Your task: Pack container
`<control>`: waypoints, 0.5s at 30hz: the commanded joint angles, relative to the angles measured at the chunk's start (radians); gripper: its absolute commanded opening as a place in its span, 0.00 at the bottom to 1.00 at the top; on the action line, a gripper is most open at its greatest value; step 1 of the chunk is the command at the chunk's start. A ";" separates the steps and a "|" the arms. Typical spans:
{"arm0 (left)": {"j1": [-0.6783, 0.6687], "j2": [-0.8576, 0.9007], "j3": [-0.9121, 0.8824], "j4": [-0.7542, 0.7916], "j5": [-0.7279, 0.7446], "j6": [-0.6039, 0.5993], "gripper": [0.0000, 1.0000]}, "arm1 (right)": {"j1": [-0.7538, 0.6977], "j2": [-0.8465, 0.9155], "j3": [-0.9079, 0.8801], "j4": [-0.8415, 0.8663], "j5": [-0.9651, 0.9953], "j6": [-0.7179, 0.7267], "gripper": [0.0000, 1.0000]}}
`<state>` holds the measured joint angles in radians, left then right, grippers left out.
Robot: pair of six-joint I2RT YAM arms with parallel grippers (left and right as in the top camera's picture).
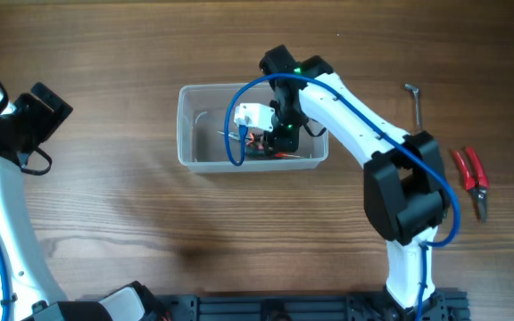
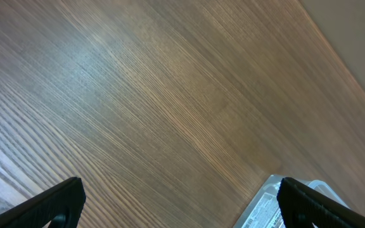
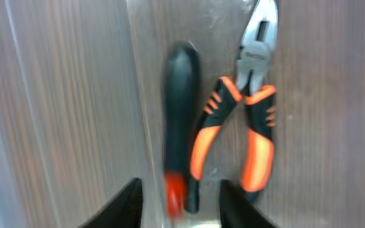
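On the wood table (image 1: 105,205), red pliers (image 1: 471,174) lie outside the container (image 1: 186,125); right gripper (image 3: 179,185) and left gripper (image 2: 181,190) gape.

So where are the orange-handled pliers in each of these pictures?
Overhead: orange pliers in the container, mostly hidden under the right gripper.
Left wrist: not in it.
Right wrist: centre-right, beside a black-handled tool.
Shared landmark: the container's clear wall, left of the tools in the right wrist view.
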<state>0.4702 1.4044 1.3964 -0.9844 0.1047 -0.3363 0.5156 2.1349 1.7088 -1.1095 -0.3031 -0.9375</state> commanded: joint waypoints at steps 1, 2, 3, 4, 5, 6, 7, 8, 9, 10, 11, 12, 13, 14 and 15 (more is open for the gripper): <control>-0.005 -0.004 0.006 0.003 0.018 -0.012 1.00 | -0.002 0.013 -0.002 0.004 -0.039 0.030 0.52; -0.005 -0.004 0.006 0.003 0.018 -0.012 1.00 | -0.002 0.011 0.003 0.010 -0.039 0.075 0.57; -0.005 -0.004 0.006 0.003 0.018 -0.012 1.00 | -0.002 0.005 0.021 0.010 -0.035 0.145 0.61; -0.005 -0.004 0.006 0.003 0.018 -0.012 1.00 | -0.002 -0.008 0.044 0.008 -0.031 0.212 0.62; -0.005 -0.004 0.006 0.003 0.018 -0.012 1.00 | -0.004 -0.028 0.074 0.006 -0.012 0.280 0.63; -0.005 -0.004 0.006 0.003 0.018 -0.012 1.00 | -0.009 -0.058 0.119 0.001 0.018 0.354 0.65; -0.005 -0.004 0.006 0.003 0.018 -0.012 1.00 | -0.017 -0.090 0.160 -0.003 0.048 0.418 0.68; -0.005 -0.004 0.006 0.002 0.018 -0.012 1.00 | -0.027 -0.118 0.193 -0.005 0.075 0.471 0.78; -0.005 -0.004 0.006 0.000 0.018 -0.012 1.00 | -0.041 -0.148 0.224 -0.008 0.096 0.511 1.00; -0.005 -0.004 0.006 -0.002 0.018 -0.012 1.00 | -0.067 -0.189 0.260 -0.006 0.132 0.565 1.00; -0.005 -0.004 0.006 -0.005 0.018 -0.012 1.00 | -0.093 -0.220 0.277 0.001 0.170 0.626 1.00; -0.005 -0.004 0.006 -0.008 0.018 -0.012 1.00 | -0.132 -0.258 0.284 0.013 0.224 0.729 1.00; -0.005 -0.004 0.006 -0.011 0.018 -0.012 1.00 | -0.183 -0.293 0.284 0.016 0.276 0.851 1.00; -0.005 -0.004 0.006 -0.016 0.018 -0.012 1.00 | -0.248 -0.319 0.284 0.002 0.291 0.951 1.00; -0.005 -0.004 0.006 -0.020 0.018 -0.012 1.00 | -0.309 -0.332 0.284 -0.014 0.273 0.996 1.00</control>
<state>0.4702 1.4040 1.3964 -0.9936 0.1066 -0.3363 0.3691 1.8832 1.9690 -1.0954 -0.1383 -0.2718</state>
